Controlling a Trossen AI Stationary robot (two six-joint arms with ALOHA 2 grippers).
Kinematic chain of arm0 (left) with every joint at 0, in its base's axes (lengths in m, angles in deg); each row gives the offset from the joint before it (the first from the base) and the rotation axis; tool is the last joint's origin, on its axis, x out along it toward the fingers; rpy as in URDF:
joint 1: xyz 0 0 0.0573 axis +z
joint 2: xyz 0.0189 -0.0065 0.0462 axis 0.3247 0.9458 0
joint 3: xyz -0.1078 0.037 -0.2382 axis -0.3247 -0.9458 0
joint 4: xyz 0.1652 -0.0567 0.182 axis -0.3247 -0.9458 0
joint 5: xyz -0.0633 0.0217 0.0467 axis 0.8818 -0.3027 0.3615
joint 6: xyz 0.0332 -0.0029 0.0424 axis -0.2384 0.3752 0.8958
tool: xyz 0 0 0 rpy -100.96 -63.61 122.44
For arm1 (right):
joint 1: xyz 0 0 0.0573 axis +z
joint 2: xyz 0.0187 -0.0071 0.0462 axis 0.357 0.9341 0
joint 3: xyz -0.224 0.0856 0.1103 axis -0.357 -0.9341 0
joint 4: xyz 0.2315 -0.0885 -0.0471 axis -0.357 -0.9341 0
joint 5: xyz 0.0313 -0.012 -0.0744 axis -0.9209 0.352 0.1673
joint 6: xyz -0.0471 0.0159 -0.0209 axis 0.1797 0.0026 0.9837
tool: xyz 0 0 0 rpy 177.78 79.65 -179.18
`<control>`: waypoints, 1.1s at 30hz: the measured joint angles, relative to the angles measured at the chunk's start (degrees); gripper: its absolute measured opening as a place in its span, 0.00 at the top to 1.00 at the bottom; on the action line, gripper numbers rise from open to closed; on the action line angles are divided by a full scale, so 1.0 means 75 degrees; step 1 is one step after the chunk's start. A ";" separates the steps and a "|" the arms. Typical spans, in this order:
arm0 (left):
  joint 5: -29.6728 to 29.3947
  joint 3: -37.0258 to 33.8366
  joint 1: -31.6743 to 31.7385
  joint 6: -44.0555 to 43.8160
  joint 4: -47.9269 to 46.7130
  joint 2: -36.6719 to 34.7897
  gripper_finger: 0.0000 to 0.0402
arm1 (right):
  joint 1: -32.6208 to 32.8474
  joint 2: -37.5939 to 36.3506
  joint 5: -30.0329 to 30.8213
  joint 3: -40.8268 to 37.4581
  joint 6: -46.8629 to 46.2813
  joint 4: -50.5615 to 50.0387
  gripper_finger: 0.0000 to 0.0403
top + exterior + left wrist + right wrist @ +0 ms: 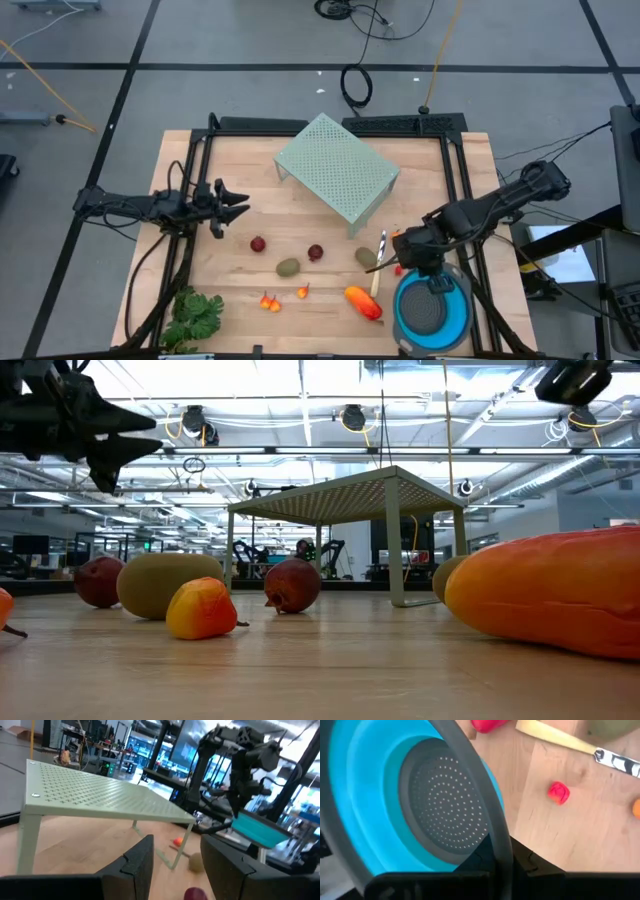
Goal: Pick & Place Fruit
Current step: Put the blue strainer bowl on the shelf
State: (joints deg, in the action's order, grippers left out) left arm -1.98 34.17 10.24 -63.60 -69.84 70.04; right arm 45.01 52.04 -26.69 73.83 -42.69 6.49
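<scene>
High view: the fruit is scattered on the table [250,150]: two dark red balls [258,244], olive ovals [288,267], a long orange-red piece [363,303]. All is judged light, rigid and slippery, best pinched across the middle. The blue colander [432,310] is seen empty.

Left wrist view: the left end effector [177,865] is seen parted, empty.

Right wrist view: the right end effector [507,857] is clenched on the colander's rim.

A perforated rack [338,167] stands at the back middle of the table [250,150]. In front of it the fruit [288,267] lies scattered in a loose row. A colander [432,309] sits at the front right, a knife [379,262] just left of it, and a leafy bunch [194,317] at the front left.
</scene>
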 joint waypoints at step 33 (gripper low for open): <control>-0.0003 0.0000 0.0000 -0.2046 0.0278 0.0000 0.60 | -0.0680 0.0000 -0.0354 0.0765 -0.2035 0.0156 0.99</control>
State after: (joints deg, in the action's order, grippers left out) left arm -2.00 34.17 10.24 -78.94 -67.75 70.04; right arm 39.91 52.04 -29.35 79.57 -57.95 7.66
